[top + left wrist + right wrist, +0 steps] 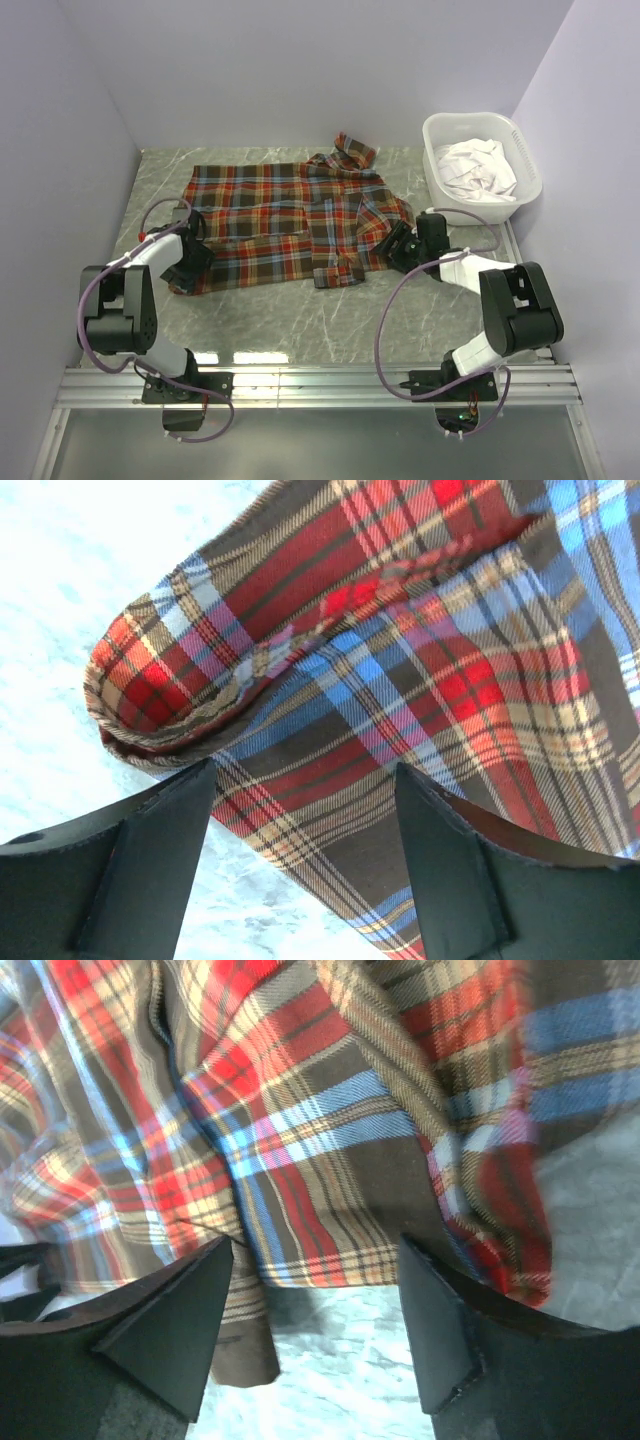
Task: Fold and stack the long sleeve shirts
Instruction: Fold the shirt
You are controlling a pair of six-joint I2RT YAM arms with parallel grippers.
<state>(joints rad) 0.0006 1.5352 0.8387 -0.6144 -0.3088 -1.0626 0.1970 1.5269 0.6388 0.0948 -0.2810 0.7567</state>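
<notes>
I see shirt (pixel 290 225): plaid, red/orange/blue/dk brown w/ tan lines. Table (pixel 300 320): grey-green marble. Basket (pixel 480 210) white, cloth (pixel 478 168) in it white too. Walls (pixel 300 60) pale lilac. My fingers (pixel 150 870) blk.

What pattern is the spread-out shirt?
The shirt is red, blue and brown plaid, clearest in the left wrist view.

A plaid shirt (pixel 290 220) covers the middle of the marble table (pixel 300 320), leaving an open strip of tabletop between its near hem and the arms' bases and a narrower strip along the back wall (pixel 300 70). The left gripper (pixel 305 770), jaws apart, sits at the shirt's left edge near the side wall (pixel 60 150). The right gripper (pixel 315 1243), jaws also apart, sits at the right edge, with a white basket (pixel 470 210) blocking the far right corner just behind that arm.
</notes>
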